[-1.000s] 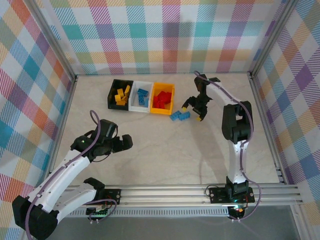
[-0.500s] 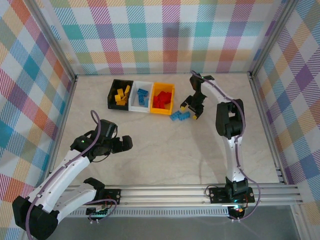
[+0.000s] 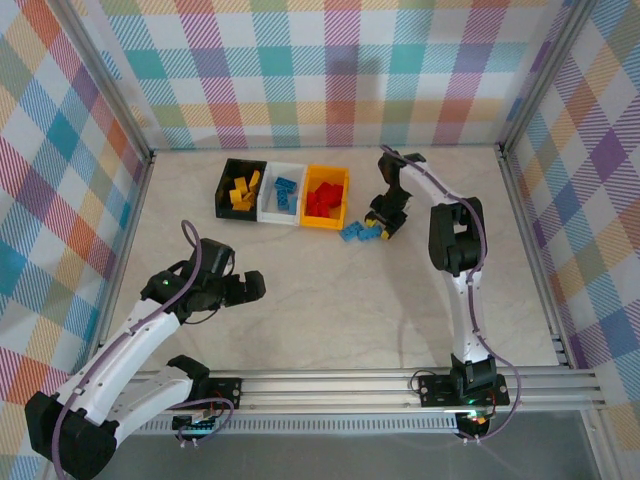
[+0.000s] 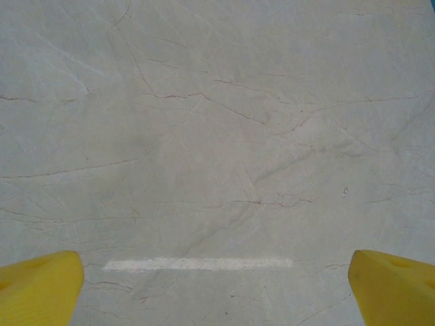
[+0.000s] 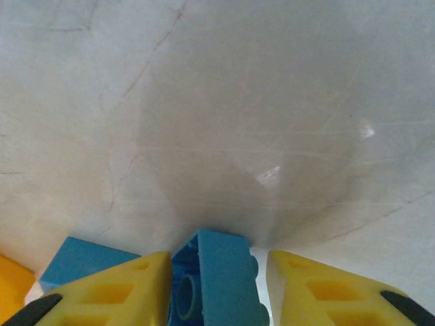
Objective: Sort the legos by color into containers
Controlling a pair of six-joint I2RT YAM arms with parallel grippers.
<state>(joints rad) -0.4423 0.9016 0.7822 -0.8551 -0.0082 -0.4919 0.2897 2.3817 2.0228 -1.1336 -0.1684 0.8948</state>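
Find the right claw [image 3: 383, 222] low on the table [image 3: 330, 300], just beside the orange bin [image 3: 323, 225], jaws apart astride a blue brick [image 5: 214, 282]: one pad [image 5: 129, 288] touching, a sliver of gap at the other. Square up, close evenly on the flat sides, lift clear of the neighbour brick [image 5: 81, 261], then carry to the white bin [image 3: 281, 217]. Leave the left claw [image 3: 245, 287] spread wide over bare table. Mind the smooth, pale, veined top, probably slippery. Plaid walls [image 3: 330, 70] all round.
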